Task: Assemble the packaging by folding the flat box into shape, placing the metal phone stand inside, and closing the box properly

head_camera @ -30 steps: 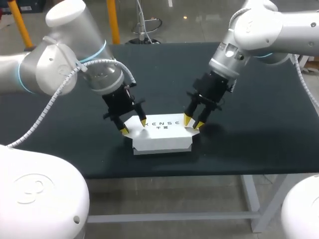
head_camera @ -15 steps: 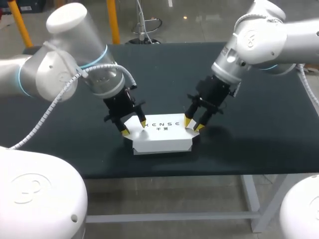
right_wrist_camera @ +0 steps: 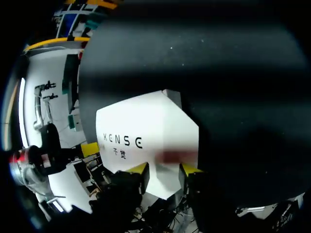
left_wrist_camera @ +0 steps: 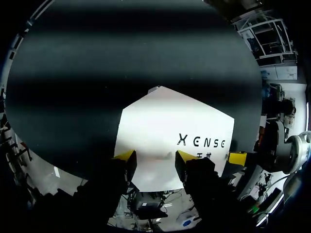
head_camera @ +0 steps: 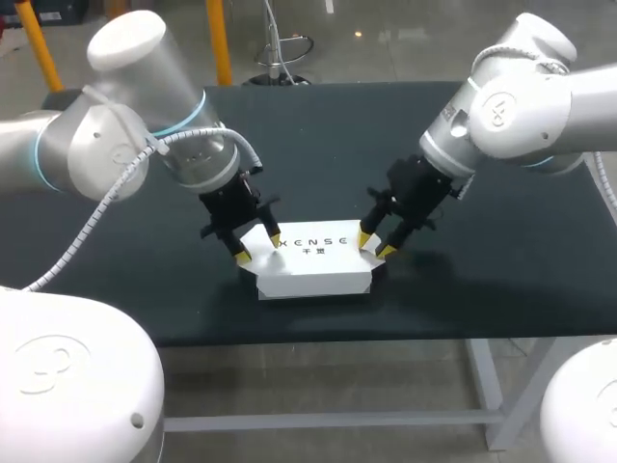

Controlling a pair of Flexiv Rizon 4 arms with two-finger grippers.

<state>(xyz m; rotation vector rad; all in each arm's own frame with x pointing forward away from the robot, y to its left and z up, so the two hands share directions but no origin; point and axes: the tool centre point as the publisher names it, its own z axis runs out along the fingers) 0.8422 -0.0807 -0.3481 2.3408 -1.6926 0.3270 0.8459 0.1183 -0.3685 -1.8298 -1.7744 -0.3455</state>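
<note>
A white box (head_camera: 313,270) with dark lettering on its lid lies closed near the table's front edge. My left gripper (head_camera: 258,248) stands open over its left end, both yellow tips down on the lid. In the left wrist view the box (left_wrist_camera: 175,126) spreads out ahead of the left gripper (left_wrist_camera: 154,158). My right gripper (head_camera: 374,245) is open at the right end, its tips on the lid's corner. The right wrist view shows the box (right_wrist_camera: 146,128) under the right gripper (right_wrist_camera: 163,169). No metal phone stand is in view.
The black table (head_camera: 318,145) stretches bare behind and to both sides of the box. Its front edge (head_camera: 386,333) runs just beyond the box. Each wrist view catches a yellow tip of the other arm's gripper across the lid.
The left fingers have drawn slightly closer together. The right arm's wrist and elbow have swung to the right while its tips stayed at the box's right end. The box has not shifted.
</note>
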